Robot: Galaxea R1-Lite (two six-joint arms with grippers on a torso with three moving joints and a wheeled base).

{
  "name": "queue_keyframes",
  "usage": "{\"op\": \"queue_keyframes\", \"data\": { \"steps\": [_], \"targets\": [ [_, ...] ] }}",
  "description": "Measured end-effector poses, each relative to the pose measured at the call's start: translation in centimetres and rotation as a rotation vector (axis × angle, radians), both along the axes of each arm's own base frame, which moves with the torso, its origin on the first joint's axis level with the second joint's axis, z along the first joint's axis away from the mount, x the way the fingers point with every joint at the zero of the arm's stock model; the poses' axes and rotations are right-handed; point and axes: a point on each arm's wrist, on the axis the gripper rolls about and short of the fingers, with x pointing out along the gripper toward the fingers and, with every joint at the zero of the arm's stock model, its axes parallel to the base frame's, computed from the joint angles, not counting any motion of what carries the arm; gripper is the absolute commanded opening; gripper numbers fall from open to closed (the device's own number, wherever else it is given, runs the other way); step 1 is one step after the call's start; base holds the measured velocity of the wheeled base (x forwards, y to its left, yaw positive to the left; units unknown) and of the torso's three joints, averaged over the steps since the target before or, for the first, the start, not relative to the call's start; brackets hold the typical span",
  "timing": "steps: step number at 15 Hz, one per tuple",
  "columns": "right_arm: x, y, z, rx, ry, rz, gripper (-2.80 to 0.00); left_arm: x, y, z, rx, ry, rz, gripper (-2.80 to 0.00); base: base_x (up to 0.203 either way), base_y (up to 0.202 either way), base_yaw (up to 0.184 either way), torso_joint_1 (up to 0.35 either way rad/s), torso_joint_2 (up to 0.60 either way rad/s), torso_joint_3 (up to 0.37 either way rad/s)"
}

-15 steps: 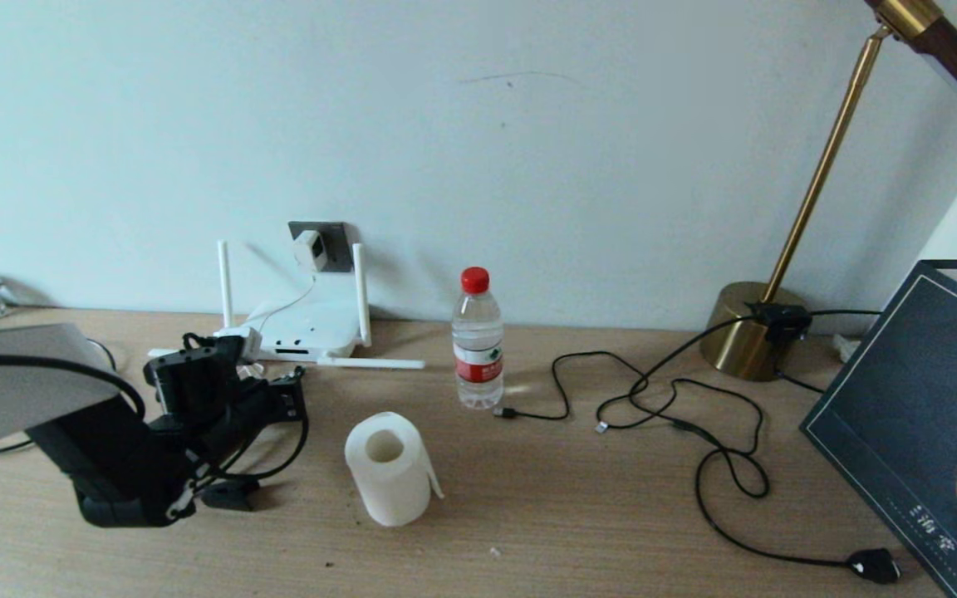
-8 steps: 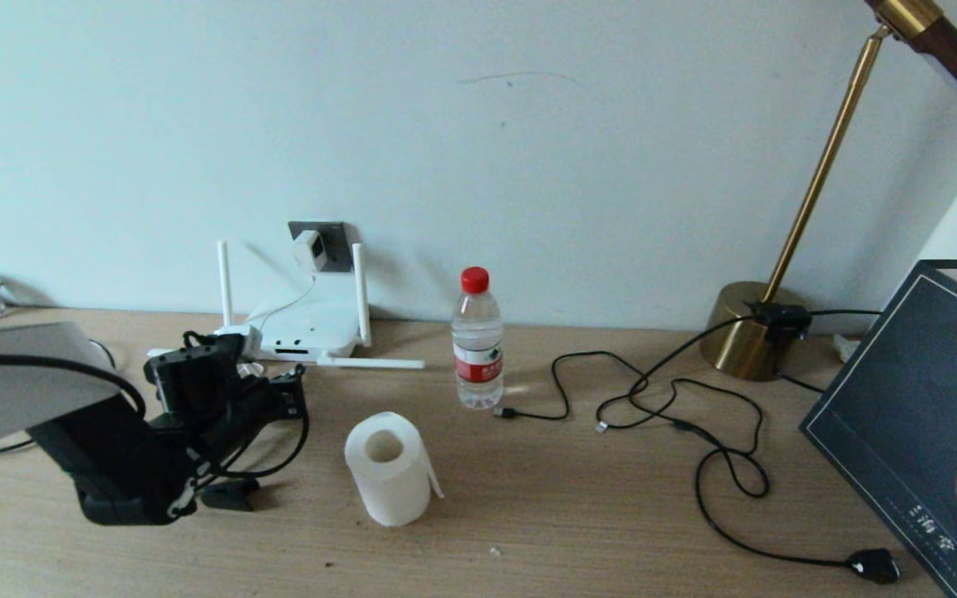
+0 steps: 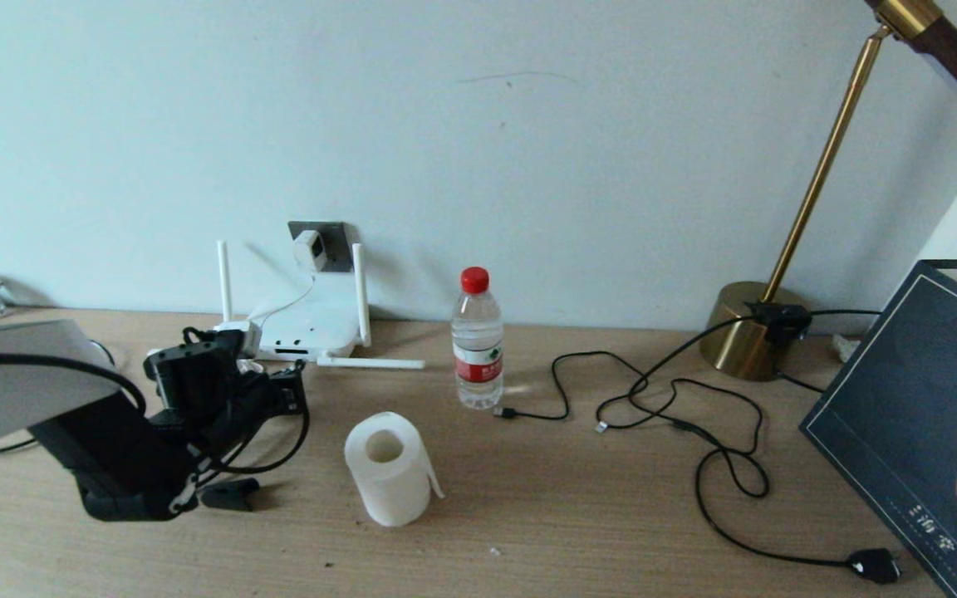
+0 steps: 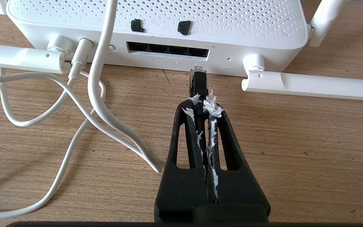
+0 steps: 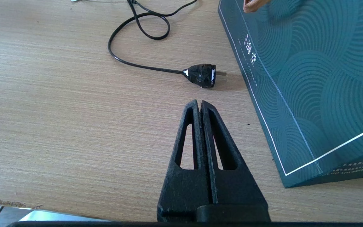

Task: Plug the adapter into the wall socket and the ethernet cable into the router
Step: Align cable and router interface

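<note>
The white router (image 3: 306, 325) lies by the wall with its port row (image 4: 168, 50) facing my left gripper (image 4: 202, 101). That gripper is shut on the ethernet cable's connector (image 4: 198, 81), whose clear tip sits just short of the router's edge, below the rightmost port. The black cable (image 3: 302, 432) loops back beside my left arm (image 3: 196, 390). The white adapter (image 3: 310, 249) sits in the dark grey wall socket (image 3: 331, 231), and its thin white cord (image 4: 98, 78) runs down to the router. My right gripper (image 5: 199, 104) is shut on nothing, low over the table.
A paper roll (image 3: 389, 469) lies in front of the router and a water bottle (image 3: 478, 340) stands to its right. Black USB cables (image 3: 678, 407), a black plug (image 5: 202, 75), a brass lamp base (image 3: 744, 332) and a dark teal box (image 3: 919, 415) fill the right side.
My left arm has edged toward the router with the connector in its grip. Nothing else has moved.
</note>
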Motion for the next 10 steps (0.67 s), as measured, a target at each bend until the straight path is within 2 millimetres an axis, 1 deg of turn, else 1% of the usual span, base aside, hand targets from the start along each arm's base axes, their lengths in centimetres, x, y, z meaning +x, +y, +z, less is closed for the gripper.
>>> {"op": "queue_keyframes", "data": {
  "steps": [10],
  "targets": [
    [0.00, 0.00, 0.00, -0.001, 0.000, 0.000, -2.80, 0.06, 0.02, 0.06, 0.001, -0.003, 0.000, -2.80, 0.000, 0.000, 0.000, 0.000, 0.00, 0.000]
  ]
}}
